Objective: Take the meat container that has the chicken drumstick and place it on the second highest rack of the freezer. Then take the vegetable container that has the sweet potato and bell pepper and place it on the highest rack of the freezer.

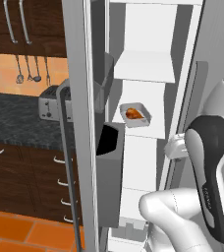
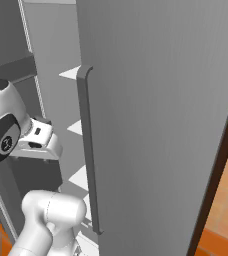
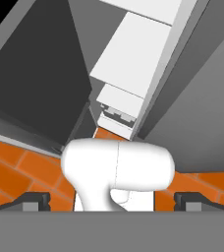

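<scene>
So right up front in the left base view you've got the robot's white arm with its dark joint cover, rising in front of the open freezer. The gripper shows in the hand view with its two dark finger tips spread as wide as they go and nothing between them, pointing down at the orange tile floor by the freezer's bottom edge. The chicken drumstick is sitting in its white container, which rests on the second highest rack inside the white interior. The freezer door hangs open to the left with grey door bins, and a toaster sits on the dark counter beyond it.
</scene>
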Robot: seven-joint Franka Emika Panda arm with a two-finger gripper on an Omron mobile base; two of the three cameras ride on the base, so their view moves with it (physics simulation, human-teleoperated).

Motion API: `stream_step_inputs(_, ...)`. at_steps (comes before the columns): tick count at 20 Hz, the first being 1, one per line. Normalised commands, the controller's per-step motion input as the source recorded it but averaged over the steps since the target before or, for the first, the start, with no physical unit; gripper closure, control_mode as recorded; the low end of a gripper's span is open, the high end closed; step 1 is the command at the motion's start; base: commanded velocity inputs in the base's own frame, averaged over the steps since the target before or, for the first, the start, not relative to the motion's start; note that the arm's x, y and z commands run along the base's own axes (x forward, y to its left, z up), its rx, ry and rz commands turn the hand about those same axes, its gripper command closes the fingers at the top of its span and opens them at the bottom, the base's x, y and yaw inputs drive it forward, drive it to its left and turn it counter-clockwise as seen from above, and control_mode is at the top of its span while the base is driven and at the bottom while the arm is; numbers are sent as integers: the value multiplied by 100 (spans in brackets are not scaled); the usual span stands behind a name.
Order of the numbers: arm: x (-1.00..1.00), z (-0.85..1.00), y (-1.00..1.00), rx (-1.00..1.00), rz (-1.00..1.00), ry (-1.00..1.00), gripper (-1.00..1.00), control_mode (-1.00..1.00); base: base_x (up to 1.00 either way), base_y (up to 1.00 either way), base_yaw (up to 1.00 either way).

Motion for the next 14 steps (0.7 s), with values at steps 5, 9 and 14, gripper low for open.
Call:
stream_step_inputs(5, 1, 0, -6, 0, 0, 0, -100, 100, 0, 0, 0)
stream_step_inputs(9, 0, 0, 0, 0, 0, 0, -100, 100, -71, -51, 21)
stream_step_inputs(14, 0, 0, 0, 0, 0, 0, -100, 100, -65, -59, 64)
